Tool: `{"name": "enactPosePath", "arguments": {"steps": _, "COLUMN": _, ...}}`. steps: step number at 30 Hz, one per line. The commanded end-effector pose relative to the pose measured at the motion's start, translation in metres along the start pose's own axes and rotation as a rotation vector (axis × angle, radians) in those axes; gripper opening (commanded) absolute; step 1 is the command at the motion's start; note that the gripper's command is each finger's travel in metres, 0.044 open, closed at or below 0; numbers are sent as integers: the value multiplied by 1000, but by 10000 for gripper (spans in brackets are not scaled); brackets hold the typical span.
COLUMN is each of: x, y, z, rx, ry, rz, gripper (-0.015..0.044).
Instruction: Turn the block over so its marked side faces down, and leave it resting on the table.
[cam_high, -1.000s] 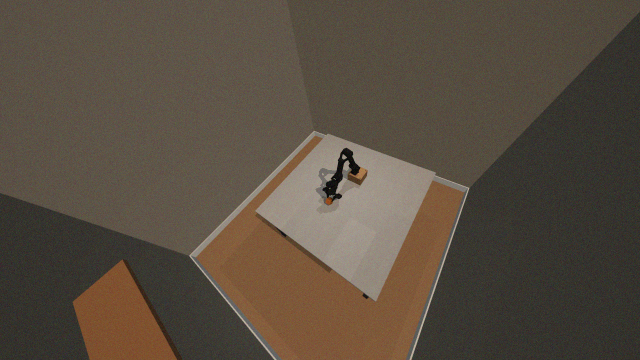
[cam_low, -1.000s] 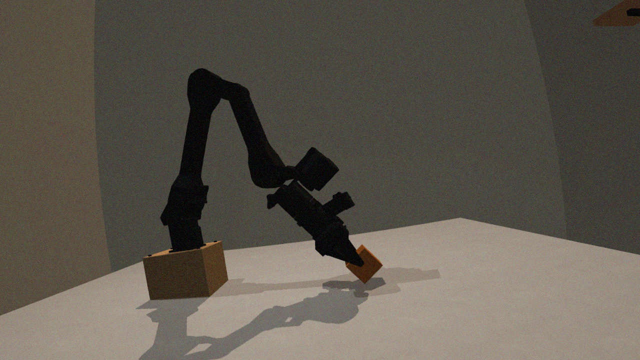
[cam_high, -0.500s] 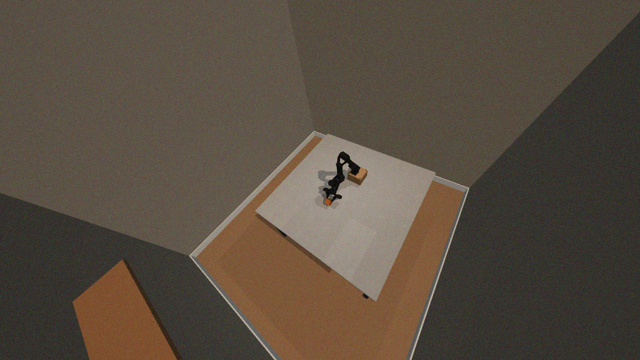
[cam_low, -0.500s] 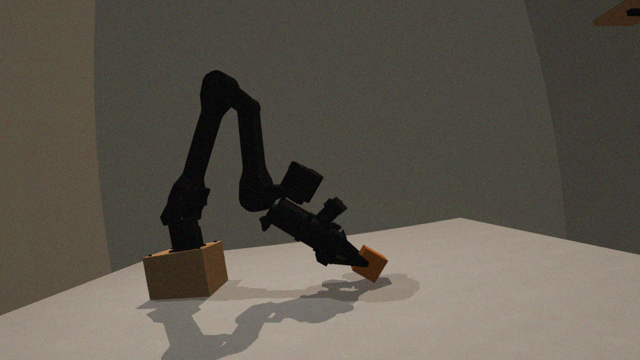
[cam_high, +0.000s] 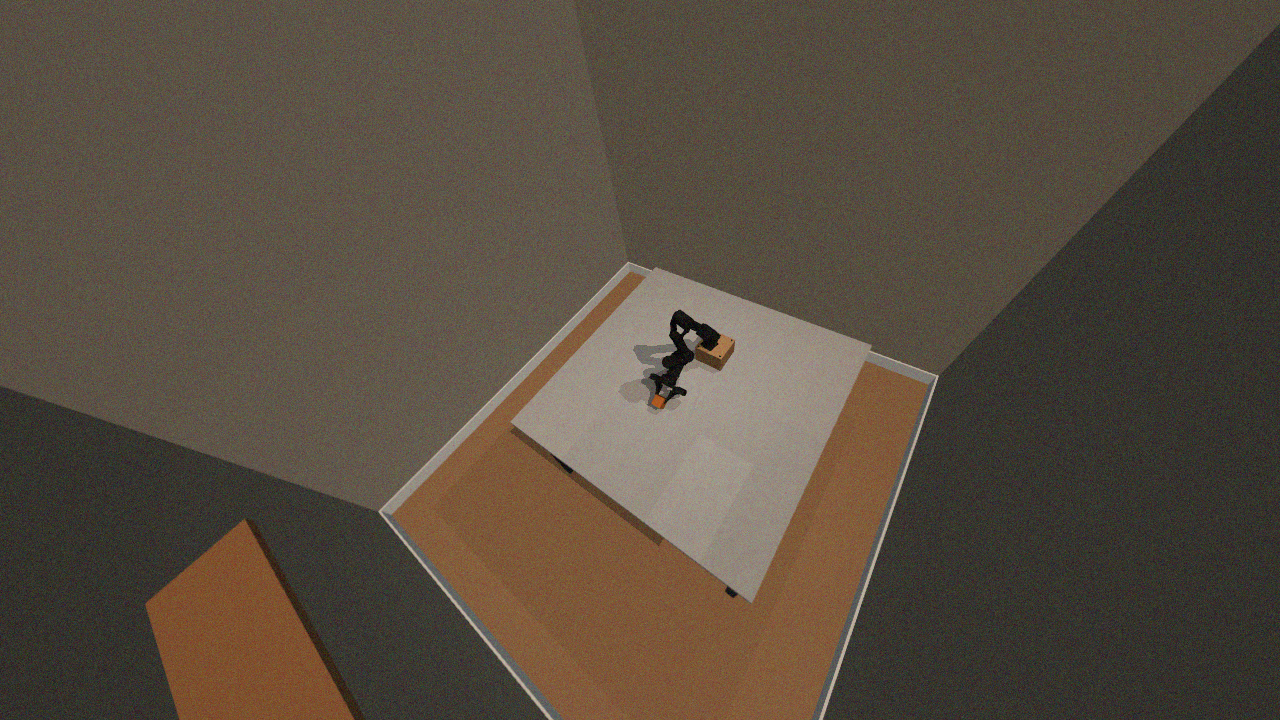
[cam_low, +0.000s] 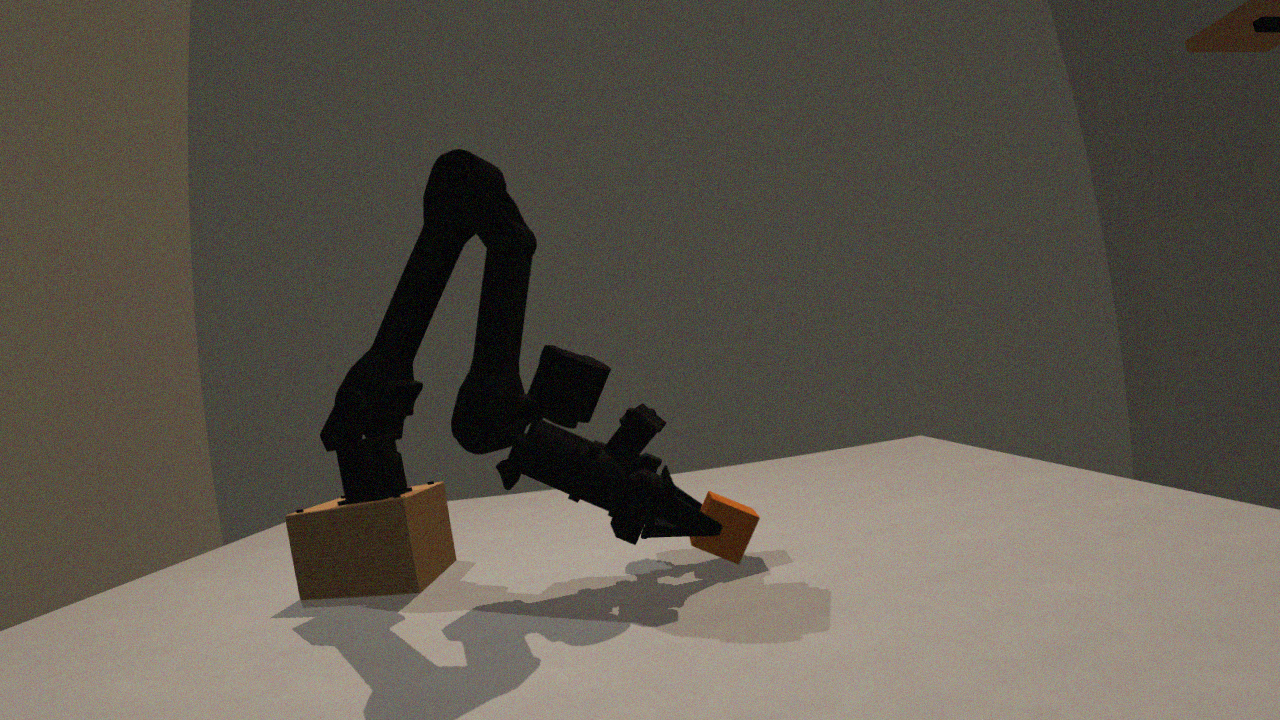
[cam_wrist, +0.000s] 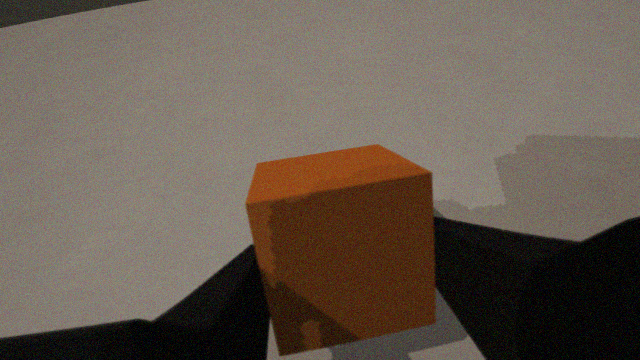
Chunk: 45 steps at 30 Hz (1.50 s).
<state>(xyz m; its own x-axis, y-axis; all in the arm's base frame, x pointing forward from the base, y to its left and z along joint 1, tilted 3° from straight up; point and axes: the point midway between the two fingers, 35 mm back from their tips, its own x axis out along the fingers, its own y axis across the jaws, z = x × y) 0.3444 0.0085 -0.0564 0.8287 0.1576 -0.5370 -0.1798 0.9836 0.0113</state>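
Note:
The orange block (cam_high: 658, 402) (cam_low: 732, 528) (cam_wrist: 345, 260) is held tilted in the air, a little above the white table (cam_high: 760, 402) (cam_low: 984, 608) (cam_wrist: 125, 150). My gripper (cam_wrist: 339, 242) is shut on it, one black finger on each side in the wrist view. In the exterior view the gripper slants down and forward at a shallow angle, and the block's lowest corner is off the table. No mark can be made out on the faces that show; the block's far faces and underside are hidden.
The arm stands on a wooden base block (cam_high: 715, 351) (cam_low: 371, 550) behind the gripper. The table's edges drop to a brown floor (cam_high: 572, 573). An orange-brown panel (cam_high: 241, 626) shows at the lower left of the top view.

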Motion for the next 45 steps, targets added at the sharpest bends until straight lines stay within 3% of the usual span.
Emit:
{"name": "enactPosePath", "arguments": {"steps": 1, "x": -4, "y": 1, "z": 2, "rx": 3, "ry": -32, "rz": 6, "gripper": 0}}
{"name": "enactPosePath", "arguments": {"steps": 14, "x": -4, "y": 1, "z": 2, "rx": 3, "ry": -34, "rz": 6, "gripper": 0}}
{"name": "enactPosePath", "arguments": {"steps": 31, "x": -4, "y": 1, "z": 2, "rx": 3, "ry": -34, "rz": 6, "gripper": 440}}
{"name": "enactPosePath", "arguments": {"steps": 45, "x": -4, "y": 1, "z": 2, "rx": 3, "ry": -34, "rz": 6, "gripper": 440}}
